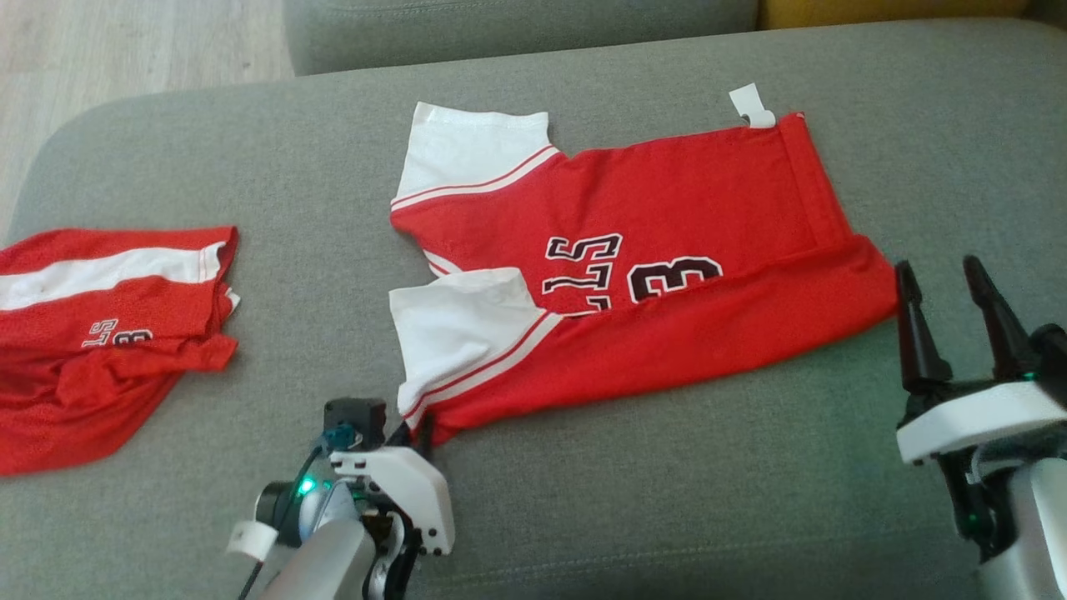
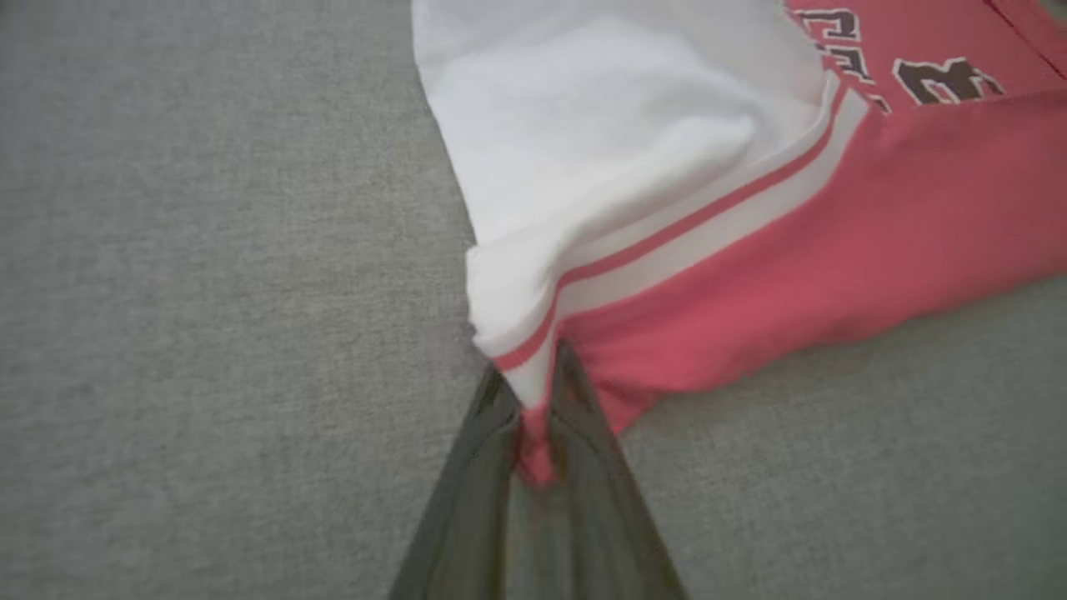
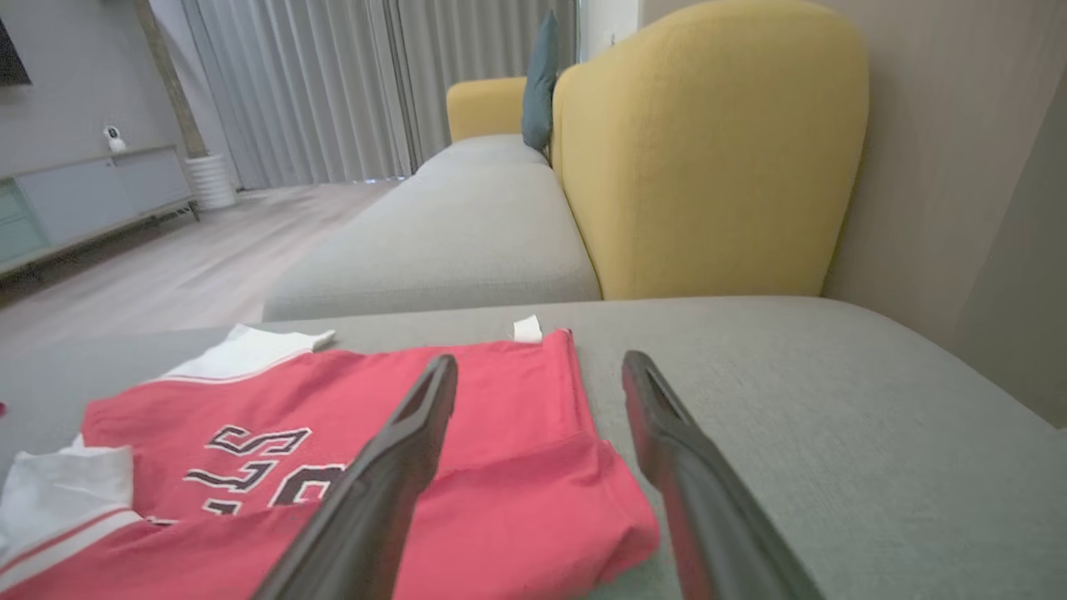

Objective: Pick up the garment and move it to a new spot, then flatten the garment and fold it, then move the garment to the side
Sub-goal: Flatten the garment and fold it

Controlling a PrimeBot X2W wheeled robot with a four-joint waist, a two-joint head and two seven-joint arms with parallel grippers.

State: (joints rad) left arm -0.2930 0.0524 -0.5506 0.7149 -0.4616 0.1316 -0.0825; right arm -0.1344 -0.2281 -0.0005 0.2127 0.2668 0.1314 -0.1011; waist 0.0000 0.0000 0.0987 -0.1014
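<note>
Leftmost, a second red-and-white piece (image 1: 108, 333) lies crumpled at the cushion's edge, well apart from the rest. Left tool (image 1: 417, 429) sits low on the near side, clamped on the garment (image 1: 667, 225) at its near-left corner, where white sleeve meets red body; fabric bunches up between the fingers. Garment lies mid-cushion on the grey sofa seat (image 1: 583, 500), folded along its length, white sleeves to the left, hem to the right, dark lettering facing up. White label (image 1: 750, 106) pokes out at the far-right corner. Right tool (image 1: 938, 267) is just beside the hem end, fingers apart, holding nothing.
</note>
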